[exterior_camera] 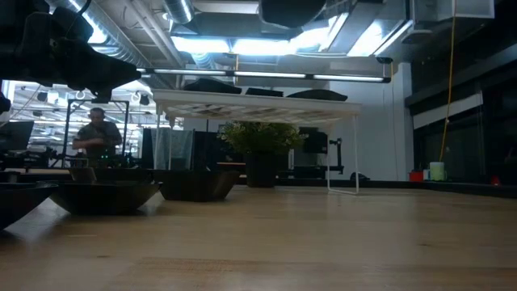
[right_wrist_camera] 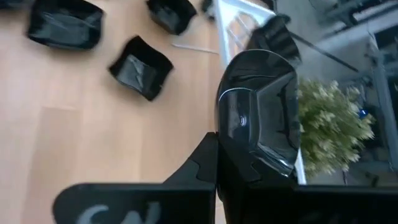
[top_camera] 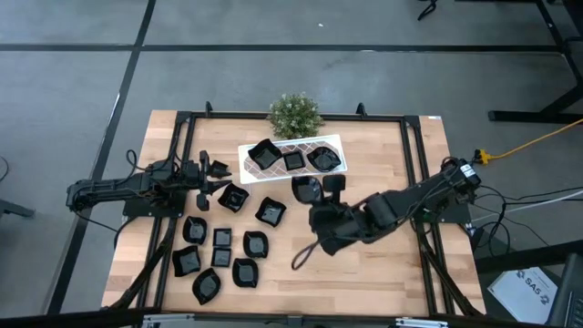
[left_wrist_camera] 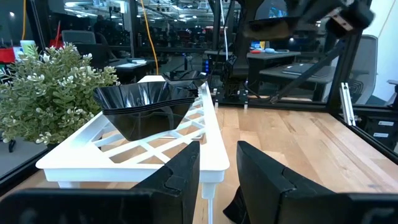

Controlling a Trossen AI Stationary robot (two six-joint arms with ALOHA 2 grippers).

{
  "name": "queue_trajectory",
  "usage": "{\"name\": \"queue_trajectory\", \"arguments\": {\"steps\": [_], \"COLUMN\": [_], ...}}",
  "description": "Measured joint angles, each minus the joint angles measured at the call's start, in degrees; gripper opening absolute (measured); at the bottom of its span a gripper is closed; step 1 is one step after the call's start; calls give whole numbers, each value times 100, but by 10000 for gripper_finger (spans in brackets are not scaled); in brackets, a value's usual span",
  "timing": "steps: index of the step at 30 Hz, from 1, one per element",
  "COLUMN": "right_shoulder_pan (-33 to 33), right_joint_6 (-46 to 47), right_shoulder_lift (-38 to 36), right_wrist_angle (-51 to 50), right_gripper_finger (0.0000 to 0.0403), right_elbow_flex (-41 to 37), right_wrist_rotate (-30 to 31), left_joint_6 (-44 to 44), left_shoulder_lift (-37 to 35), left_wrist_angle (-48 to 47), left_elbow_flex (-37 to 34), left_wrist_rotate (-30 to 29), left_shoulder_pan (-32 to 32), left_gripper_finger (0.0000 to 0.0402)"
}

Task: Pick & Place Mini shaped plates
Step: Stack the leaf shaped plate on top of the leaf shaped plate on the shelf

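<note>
Holding a glossy black plate [right_wrist_camera: 261, 118] clamped edge-on in the right gripper [top_camera: 314, 196], I have it raised just off the near edge of the white rack [top_camera: 246, 153]. The grip is on the rim only, so I judge a slip or a swing of the plate likely if the wrist tilts on the way in. The rack already carries three plates [top_camera: 293, 158], leaving little bare lattice (the right end looks tightest); a low approach could knock one off or clip the rack edge. The green plant [top_camera: 293, 115] stands just behind the rack, limiting overshoot. The left gripper [top_camera: 202, 173], fingers [left_wrist_camera: 267, 180] apart and empty, waits at the rack's left end above the remaining plates [top_camera: 223, 246] scattered on the table [top_camera: 383, 264], clear of the drop
</note>
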Motion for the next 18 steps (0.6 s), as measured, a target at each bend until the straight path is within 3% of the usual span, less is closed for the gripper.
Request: {"name": "queue_trajectory", "arguments": {"steps": [12,18], "right_shoulder_pan": [-742,-772], "right_joint_6": [-447,-1280], "right_shoulder_lift": [0,0], "right_wrist_angle": [-586,-587], "right_gripper_finger": [4,4], "right_elbow_flex": [-22,-352], "right_wrist_rotate": [45,812], "left_joint_6": [0,0], "left_shoulder_lift": [0,-2], "left_wrist_angle": [0,0], "left_elbow_flex": [1,2], "left_wrist_rotate": [2,2], "left_shoulder_pan": [1,0], "left_gripper_finger": [100,100]}}
